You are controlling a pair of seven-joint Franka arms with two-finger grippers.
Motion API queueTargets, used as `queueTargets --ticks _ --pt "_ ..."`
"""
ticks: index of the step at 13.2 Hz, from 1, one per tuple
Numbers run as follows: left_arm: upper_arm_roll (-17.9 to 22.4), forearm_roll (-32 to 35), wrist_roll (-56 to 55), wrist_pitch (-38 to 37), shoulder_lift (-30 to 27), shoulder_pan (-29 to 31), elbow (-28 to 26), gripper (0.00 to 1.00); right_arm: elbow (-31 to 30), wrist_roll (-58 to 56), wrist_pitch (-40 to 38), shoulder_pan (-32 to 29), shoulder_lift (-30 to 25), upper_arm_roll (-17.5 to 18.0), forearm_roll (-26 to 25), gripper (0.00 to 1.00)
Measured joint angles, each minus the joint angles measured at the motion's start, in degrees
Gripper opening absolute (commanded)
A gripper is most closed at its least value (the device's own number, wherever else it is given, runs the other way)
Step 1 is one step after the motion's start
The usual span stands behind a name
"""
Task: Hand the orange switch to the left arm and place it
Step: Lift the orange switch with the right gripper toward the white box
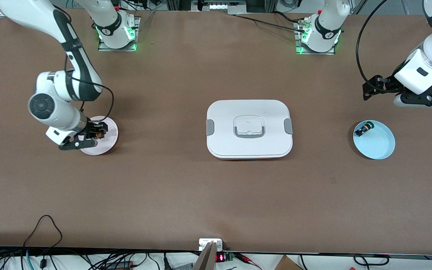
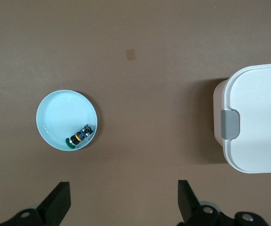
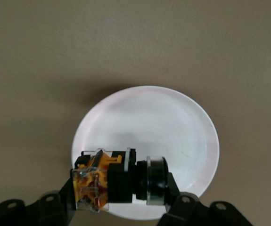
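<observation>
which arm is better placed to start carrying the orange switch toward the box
The right arm. Its right gripper is shut on the orange switch over the pink plate. The left gripper hangs open near the blue plate, holding nothing.

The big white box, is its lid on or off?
On. The box has its lid seated flat, with both grey side clips down.

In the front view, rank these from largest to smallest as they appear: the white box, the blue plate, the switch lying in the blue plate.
1. The box, clearly largest.
2. The blue plate, much smaller.
3. The green-topped switch, tiny, near the plate's rim.
</observation>
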Motion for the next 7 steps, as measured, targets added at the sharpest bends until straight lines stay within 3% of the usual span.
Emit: queueTargets --ticks 7 --pt "0.01 0.00 0.00 -0.91 0.00 0.01 0.00 1.00 16.87 -6.12 -19.89 3.55 -5.44 1.27 7.50 0.27"
